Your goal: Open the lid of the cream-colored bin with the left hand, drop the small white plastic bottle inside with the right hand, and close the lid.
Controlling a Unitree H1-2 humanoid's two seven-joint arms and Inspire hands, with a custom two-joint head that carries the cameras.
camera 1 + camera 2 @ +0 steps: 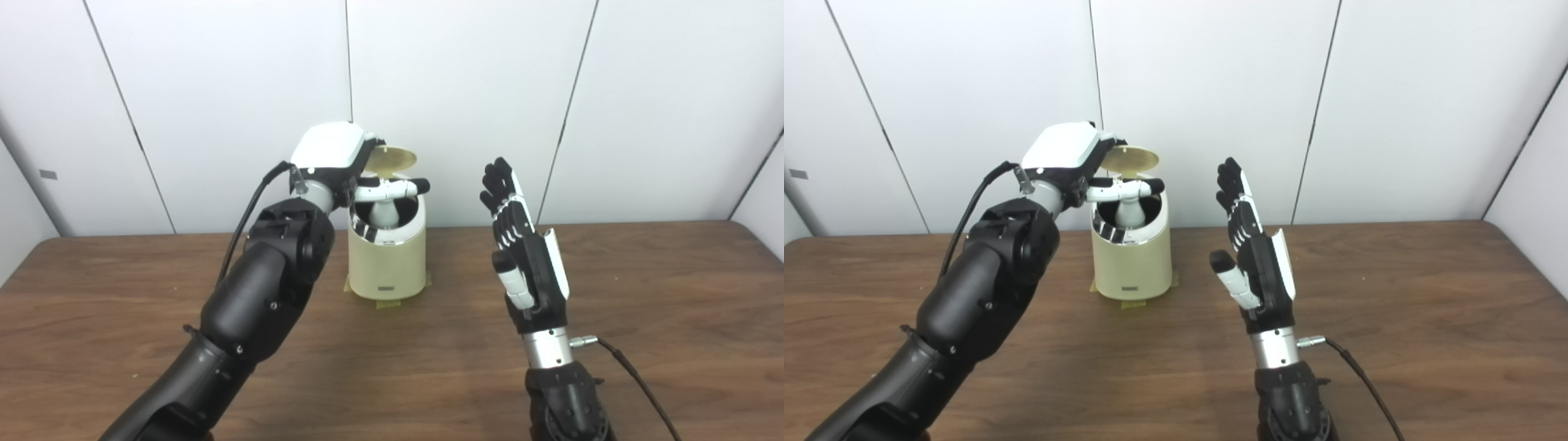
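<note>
The cream-colored bin (pixel 387 260) stands at the back middle of the wooden table (pixel 643 318). Its round lid (pixel 393 160) is tipped up and back. My left hand (pixel 334 153) is at the lid's left edge, fingers against it, thumb (pixel 398 188) stretched across the opening. A small white plastic bottle (pixel 384 214) shows inside the bin, just below that thumb. To the right of the bin my right hand (pixel 520 245) stands upright above the table, fingers close together, holding nothing.
Yellowish tape (pixel 386 301) pins the bin's base to the table. White wall panels (pixel 465 92) rise right behind the bin. The right arm's cable (pixel 637 380) trails over the table near the front edge.
</note>
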